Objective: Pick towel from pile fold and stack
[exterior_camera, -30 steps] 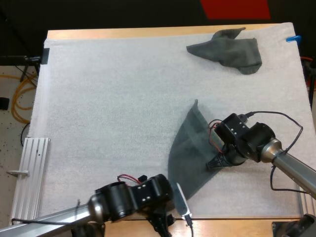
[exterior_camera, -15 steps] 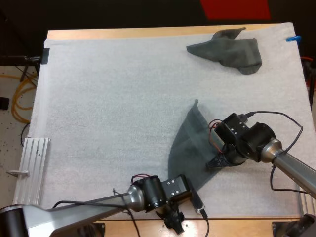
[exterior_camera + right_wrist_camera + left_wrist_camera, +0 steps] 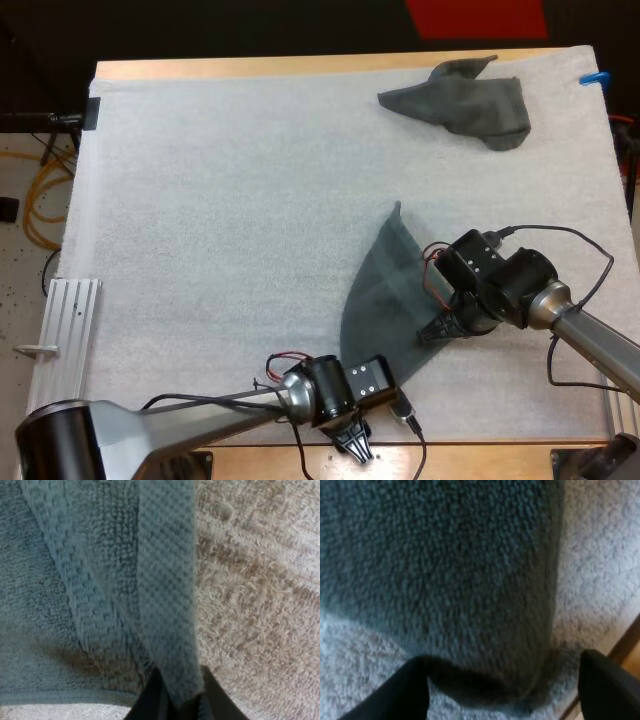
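A dark grey-green towel (image 3: 382,295) lies partly spread on the white mat, narrowing to a point at its far end. My right gripper (image 3: 437,330) is shut on its right edge; in the right wrist view the fingertips (image 3: 159,695) pinch a folded hem of the towel (image 3: 100,580). My left gripper (image 3: 353,441) sits at the towel's near corner by the table's front edge. Its fingers (image 3: 395,692) stand apart, open, with the towel's corner (image 3: 470,605) lying between them on the mat. A second, crumpled towel (image 3: 463,100) rests at the far right of the mat.
The wooden front edge of the table (image 3: 480,455) runs just under my left gripper. A metal rail (image 3: 60,350) lies off the mat's left side. The white mat (image 3: 220,200) stretches bare to the left and centre.
My left arm has lowered its gripper to the towel's near corner. The right gripper and both towels have stayed put.
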`<action>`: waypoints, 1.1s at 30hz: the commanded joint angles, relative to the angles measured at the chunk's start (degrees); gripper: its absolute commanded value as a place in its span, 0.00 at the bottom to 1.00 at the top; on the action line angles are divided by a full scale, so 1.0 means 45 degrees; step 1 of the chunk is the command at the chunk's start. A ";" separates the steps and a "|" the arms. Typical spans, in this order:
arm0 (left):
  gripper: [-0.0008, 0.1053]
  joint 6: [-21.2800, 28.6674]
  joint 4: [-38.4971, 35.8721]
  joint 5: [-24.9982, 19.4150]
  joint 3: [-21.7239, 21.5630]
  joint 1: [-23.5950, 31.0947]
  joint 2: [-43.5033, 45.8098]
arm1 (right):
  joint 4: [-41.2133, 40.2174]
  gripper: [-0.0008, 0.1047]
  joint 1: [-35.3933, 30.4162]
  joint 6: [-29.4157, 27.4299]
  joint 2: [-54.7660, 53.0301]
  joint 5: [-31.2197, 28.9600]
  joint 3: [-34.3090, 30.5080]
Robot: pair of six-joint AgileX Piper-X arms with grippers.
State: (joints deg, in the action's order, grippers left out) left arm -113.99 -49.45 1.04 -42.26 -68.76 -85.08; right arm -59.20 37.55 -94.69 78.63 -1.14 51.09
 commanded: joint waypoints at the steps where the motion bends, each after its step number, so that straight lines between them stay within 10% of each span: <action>1: 0.58 -0.0089 0.0055 -0.0231 -0.0001 -0.0002 -0.0082 | -0.0088 0.01 -0.0053 0.0041 -0.0065 -0.0079 -0.0020; 9: 0.57 -0.0030 0.0117 0.0120 -0.0001 -0.0002 -0.0111 | -0.0088 0.01 -0.0053 0.0041 -0.0065 -0.0079 -0.0020; 20: 0.02 -0.0030 0.0178 0.0301 -0.0001 -0.0002 -0.0111 | -0.0088 0.01 -0.0053 0.0040 -0.0065 -0.0079 -0.0020; 33: 0.01 -0.0030 -0.0040 -0.0036 -0.1045 0.0026 0.0108 | -0.0059 0.01 -0.0053 -0.0104 -0.0255 -0.0079 -0.0019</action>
State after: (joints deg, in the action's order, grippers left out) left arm -113.99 -49.43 1.86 -46.38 -68.61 -85.43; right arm -59.20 37.55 -94.69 78.28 -1.25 51.09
